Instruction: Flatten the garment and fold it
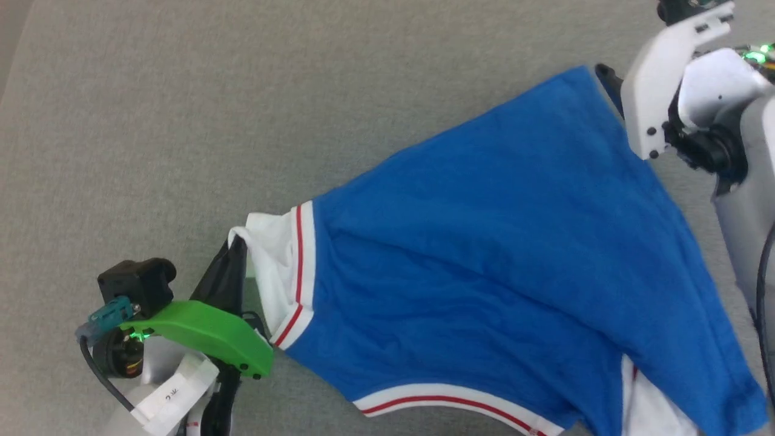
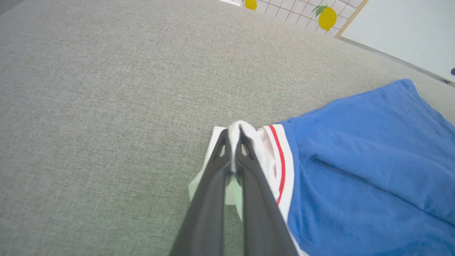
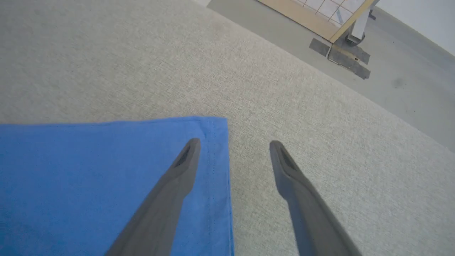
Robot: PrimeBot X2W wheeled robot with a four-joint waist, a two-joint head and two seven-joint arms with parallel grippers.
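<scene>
My left pincer (image 2: pixel 233 134) has two long, dark grey fingers (image 2: pixel 206 213) with slotted cut-outs near the tips, and the right pincer (image 3: pixel 233 144) is the same matte grey. On my left wrist I see a bright green curved cover (image 1: pixel 206 333), a black boxy module (image 1: pixel 136 281), a teal plug (image 1: pixel 109 313), a black cable (image 1: pixel 97 370) and a white printed label (image 1: pixel 172 393). My right arm shows a white angular bracket (image 1: pixel 660 79) with dark screws, a black joint (image 1: pixel 702 148), a pale grey forearm (image 1: pixel 748 212) and a green light (image 1: pixel 755 56).
</scene>
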